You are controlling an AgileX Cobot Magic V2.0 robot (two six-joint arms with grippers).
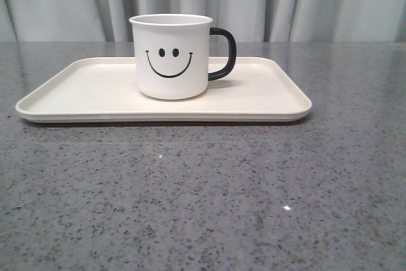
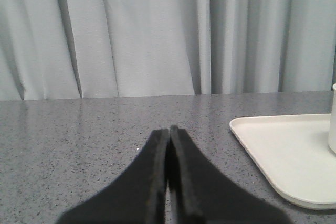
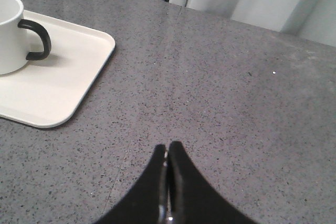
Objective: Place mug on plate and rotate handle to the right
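- The mug point(image 1: 171, 56) stood upright on the plate point(image 1: 76, 96), near the plate's middle and a little toward its far edge, its base flat on the plate.
- The smiley face point(image 1: 169, 60) on its side faced the front camera.
- The handle point(image 1: 223, 54) stuck out to the right, toward the plate's right end, and touched nothing else.
- The plate lay flat on the grey speckled table point(image 1: 203, 195), its long edges running left to right, set toward the table's far edge.
- Grey curtains point(image 1: 285, 1) hung behind the table's far edge.
- The left gripper point(image 2: 168, 132) had its fingers pressed together with nothing between them; it sat over bare table, beyond the plate's left end point(image 2: 273, 156), well apart from the mug.
- The right gripper point(image 3: 168, 148) likewise had its fingers together and held nothing; it was over bare table beyond the plate's right end point(image 3: 79, 77), apart from the handle point(image 3: 39, 38).
- Neither gripper showed in the front view.
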